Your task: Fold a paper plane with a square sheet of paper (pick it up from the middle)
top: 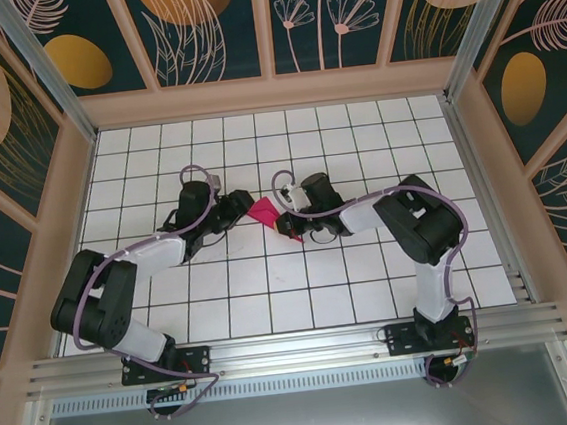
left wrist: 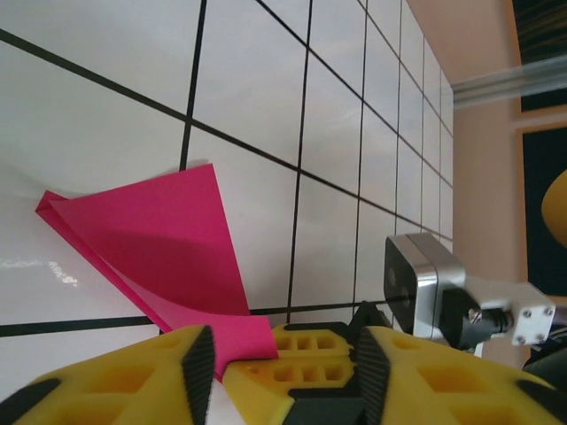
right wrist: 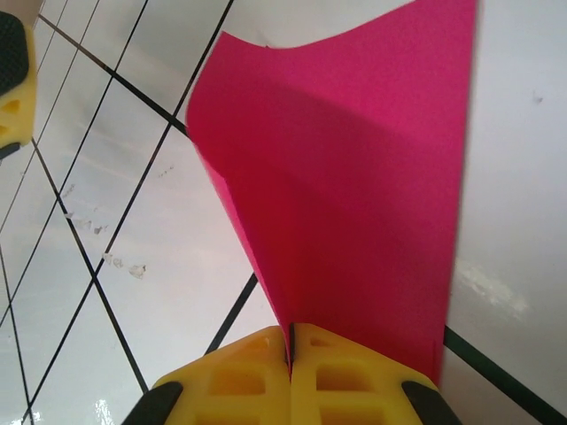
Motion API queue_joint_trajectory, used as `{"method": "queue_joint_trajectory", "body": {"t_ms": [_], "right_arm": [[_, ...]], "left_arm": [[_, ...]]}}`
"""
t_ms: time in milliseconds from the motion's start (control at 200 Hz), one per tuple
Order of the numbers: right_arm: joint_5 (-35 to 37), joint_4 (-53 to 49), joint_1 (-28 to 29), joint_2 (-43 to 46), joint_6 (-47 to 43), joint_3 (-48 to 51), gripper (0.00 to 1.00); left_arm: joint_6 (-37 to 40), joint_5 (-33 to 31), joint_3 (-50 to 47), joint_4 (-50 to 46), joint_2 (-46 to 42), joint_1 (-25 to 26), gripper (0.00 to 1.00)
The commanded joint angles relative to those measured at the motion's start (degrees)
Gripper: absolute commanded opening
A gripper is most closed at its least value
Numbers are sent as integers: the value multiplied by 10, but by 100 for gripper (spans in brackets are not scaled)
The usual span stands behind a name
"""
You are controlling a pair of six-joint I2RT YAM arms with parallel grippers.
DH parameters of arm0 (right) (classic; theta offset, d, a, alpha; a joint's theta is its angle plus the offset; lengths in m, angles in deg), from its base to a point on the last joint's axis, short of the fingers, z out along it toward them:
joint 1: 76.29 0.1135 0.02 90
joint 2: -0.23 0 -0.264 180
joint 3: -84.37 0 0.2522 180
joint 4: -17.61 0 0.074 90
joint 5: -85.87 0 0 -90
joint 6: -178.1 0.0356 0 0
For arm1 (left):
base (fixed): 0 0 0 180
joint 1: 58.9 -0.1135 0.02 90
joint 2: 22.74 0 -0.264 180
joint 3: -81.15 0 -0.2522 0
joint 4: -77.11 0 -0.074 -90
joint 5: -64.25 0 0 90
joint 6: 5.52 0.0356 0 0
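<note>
While the paper (top: pixel 266 212), already folded into a layered, tapering wedge, sits near the middle of the table (top: pixel 369 265) with the right gripper (right wrist: pixel 291 350) clamped tight on one edge and the left gripper (left wrist: pixel 279 359) half apart near a corner, wing folds likely remain.

Left claw (left wrist: pixel 276 359) parted; right claw (right wrist: pixel 291 350) clamped tight; both reaching inward.

Plain magenta paper (left wrist: pixel 159 239), yellow fingers (right wrist: pixel 230 385), white table (top: pixel 288 310) with black grid.
</note>
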Motion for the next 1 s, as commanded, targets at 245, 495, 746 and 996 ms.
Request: {"method": "queue_joint_trajectory", "body": {"t_ms": [245,495,746,996], "right_arm": [[-44,11,-14,-27,54,-5,0],[-64,4,-23,-44,81,-9,0],[-66,-41,-31,-44,100,-25,0],[-48,-100,-37,-52,119,-47,0]], "left_arm": [[-1,47,-4,75,63,28,36],[-5,59,-3,97,89,35,31],[-2,68,-5,128,126,36,24],[0,67,-7,154,146,37,13]]}}
